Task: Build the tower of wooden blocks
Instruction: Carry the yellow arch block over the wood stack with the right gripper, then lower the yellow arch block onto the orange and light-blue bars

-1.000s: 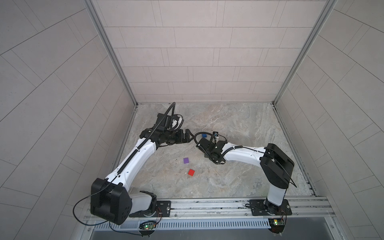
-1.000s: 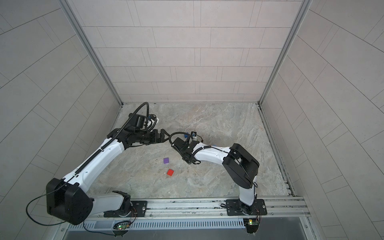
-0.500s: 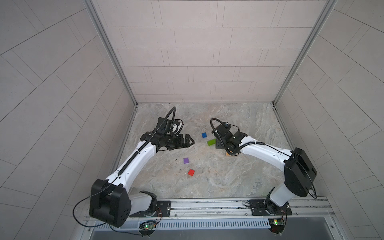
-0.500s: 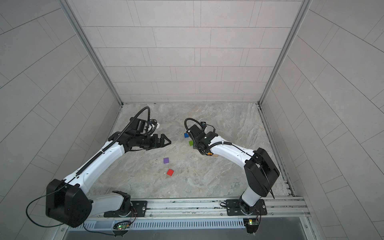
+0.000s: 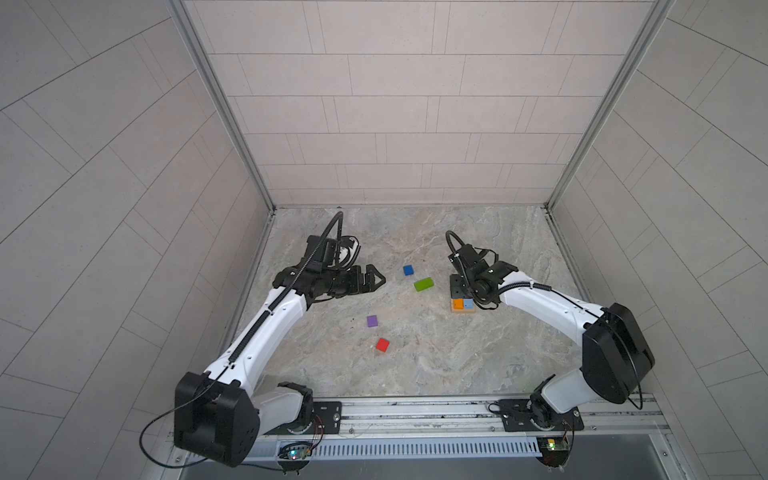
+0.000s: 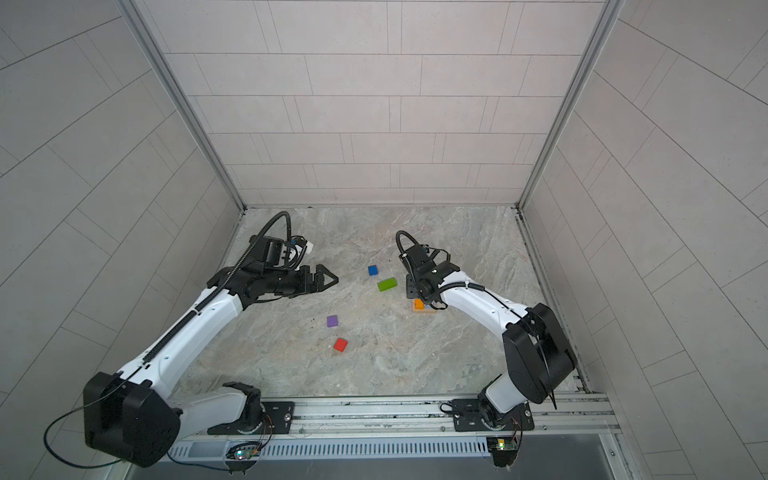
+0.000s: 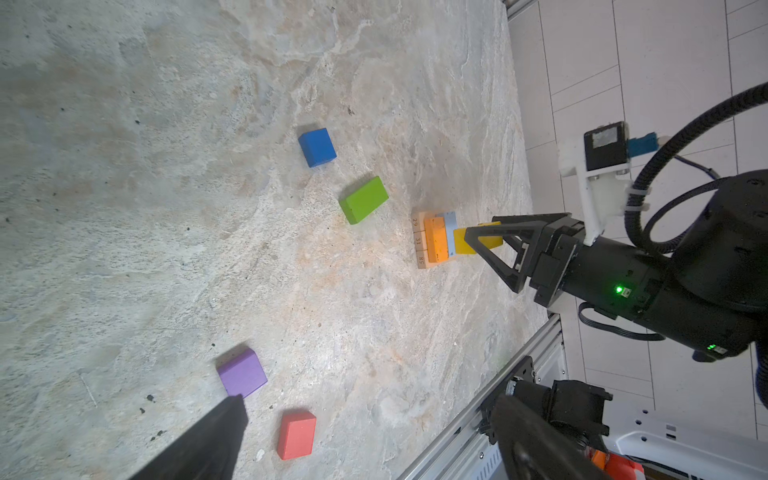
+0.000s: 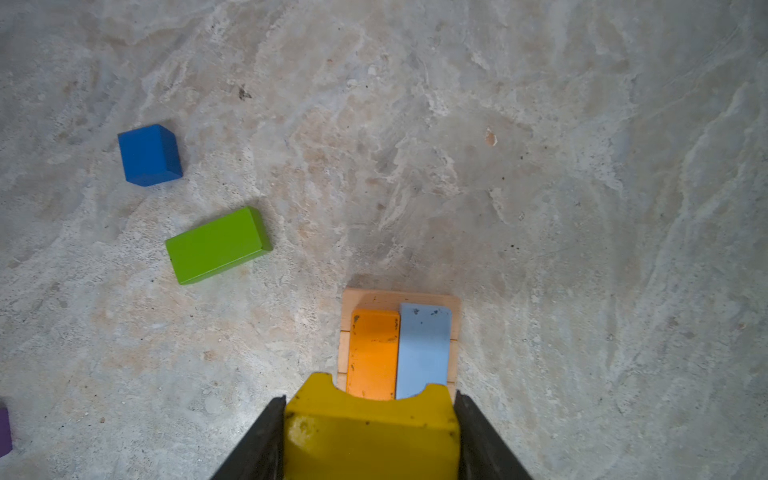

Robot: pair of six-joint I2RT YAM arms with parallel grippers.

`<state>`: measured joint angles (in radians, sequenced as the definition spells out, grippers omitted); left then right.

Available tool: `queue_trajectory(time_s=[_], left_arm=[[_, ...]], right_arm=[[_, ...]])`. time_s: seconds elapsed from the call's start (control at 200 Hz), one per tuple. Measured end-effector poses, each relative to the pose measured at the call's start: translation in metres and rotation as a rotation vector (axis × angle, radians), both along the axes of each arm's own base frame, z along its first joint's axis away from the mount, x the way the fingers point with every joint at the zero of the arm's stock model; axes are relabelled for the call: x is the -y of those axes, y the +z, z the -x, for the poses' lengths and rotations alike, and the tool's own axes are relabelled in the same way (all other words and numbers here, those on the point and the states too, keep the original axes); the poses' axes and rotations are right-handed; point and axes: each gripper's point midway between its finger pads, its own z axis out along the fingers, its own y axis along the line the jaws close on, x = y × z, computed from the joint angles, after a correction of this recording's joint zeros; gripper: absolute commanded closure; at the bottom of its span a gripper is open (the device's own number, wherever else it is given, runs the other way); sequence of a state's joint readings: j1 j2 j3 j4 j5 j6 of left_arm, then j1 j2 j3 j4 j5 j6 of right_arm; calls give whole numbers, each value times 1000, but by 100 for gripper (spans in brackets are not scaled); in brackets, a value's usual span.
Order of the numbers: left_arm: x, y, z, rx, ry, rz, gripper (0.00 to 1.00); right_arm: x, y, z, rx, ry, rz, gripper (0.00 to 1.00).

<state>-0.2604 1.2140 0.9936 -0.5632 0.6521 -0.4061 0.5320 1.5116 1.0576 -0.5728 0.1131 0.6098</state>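
Right gripper (image 5: 457, 291), lowered centre-right, clamps yellow block (image 8: 370, 440) over the tower (image 8: 424, 349); left gripper (image 5: 376, 281) hovers agape, centre-left.

Tan bars (image 8: 399, 297): three, flat on the bench, side by side, right of the middle.
Orange bar (image 8: 372, 355): flat on the tan bars, left side.
Light-blue bar (image 8: 424, 351): flat beside the orange bar, touching it.
Yellow bar (image 8: 370, 440): held off the bench in the right end effector (image 8: 370, 405), close by the stack.
Green bar (image 5: 424, 284): flat, left of the stack.
Dark-blue cube (image 5: 408, 270): just beyond the green bar.
Purple cube (image 5: 372, 321): nearer, further left.
Red cube (image 5: 382, 345): nearest.
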Motion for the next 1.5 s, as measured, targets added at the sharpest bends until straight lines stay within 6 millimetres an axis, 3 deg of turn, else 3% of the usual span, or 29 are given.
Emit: queue_trajectory(time_s=[0.611,1.501], left_arm=[[-4,0,-4,1,22,13,0],[-3,0,-5,-1,24,29,0]], right_arm=[[9,-27,5,4,4,-25,51],[9,-23,-7,65,-28,-48,51]])
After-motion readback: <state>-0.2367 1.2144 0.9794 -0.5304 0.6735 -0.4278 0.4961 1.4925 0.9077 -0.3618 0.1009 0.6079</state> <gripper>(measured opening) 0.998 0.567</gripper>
